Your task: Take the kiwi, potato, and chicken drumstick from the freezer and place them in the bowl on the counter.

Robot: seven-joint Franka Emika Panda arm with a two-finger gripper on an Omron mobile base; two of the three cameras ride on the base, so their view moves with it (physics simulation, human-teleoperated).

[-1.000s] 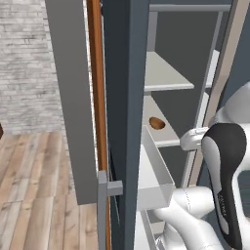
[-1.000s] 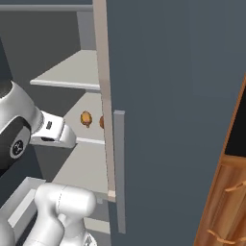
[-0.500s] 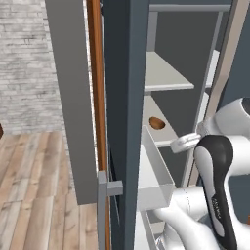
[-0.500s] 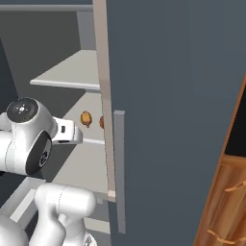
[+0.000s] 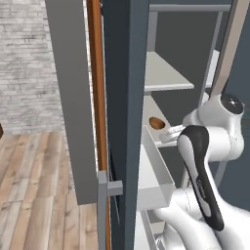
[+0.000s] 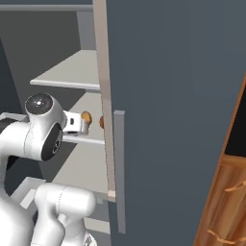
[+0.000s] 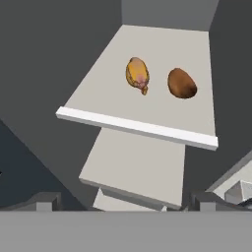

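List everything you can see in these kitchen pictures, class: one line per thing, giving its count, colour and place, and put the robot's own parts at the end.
freezer: one, dark slate-grey, door open, pale grey shelves inside.
chicken drumstick: one, golden-orange with a pink end, on the middle shelf, left of the potato in the hand view.
potato: one, brown, same shelf, beside the drumstick and apart from it.
pull-out drawer: one, pale grey, below that shelf.
bar handles: two, grey, one on the open door's edge, one on the door to its right.
wooden floor: brown planks, left of the freezer.
brick wall: pale grey, behind the floor.
arm: one, white with dark joints, reaching into the freezer.
gripper: one, at shelf height; jaws' state unclear.
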